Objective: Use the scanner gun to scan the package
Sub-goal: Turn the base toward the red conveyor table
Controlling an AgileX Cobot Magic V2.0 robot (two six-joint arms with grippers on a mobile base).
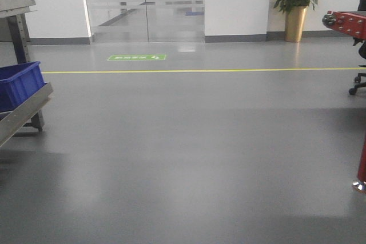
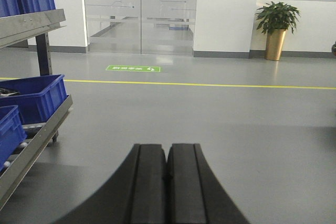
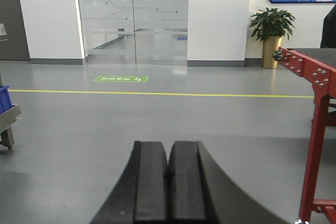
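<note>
left gripper (image 2: 167, 153) and right gripper (image 3: 169, 150), jaws closed on nothing, aim level over the far floor (image 2: 236, 119), seemingly parked; nothing scannable in view.

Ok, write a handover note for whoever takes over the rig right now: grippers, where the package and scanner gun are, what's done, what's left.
Grippers: left gripper shut, empty; right gripper shut, empty.
Things: package and scanner gun show in none of the three views. Visible are blue bins on a rack to the left and a red frame to the right.
Done: nothing that shows.
Left: find both, grasp the scanner gun, scan the package.
</note>
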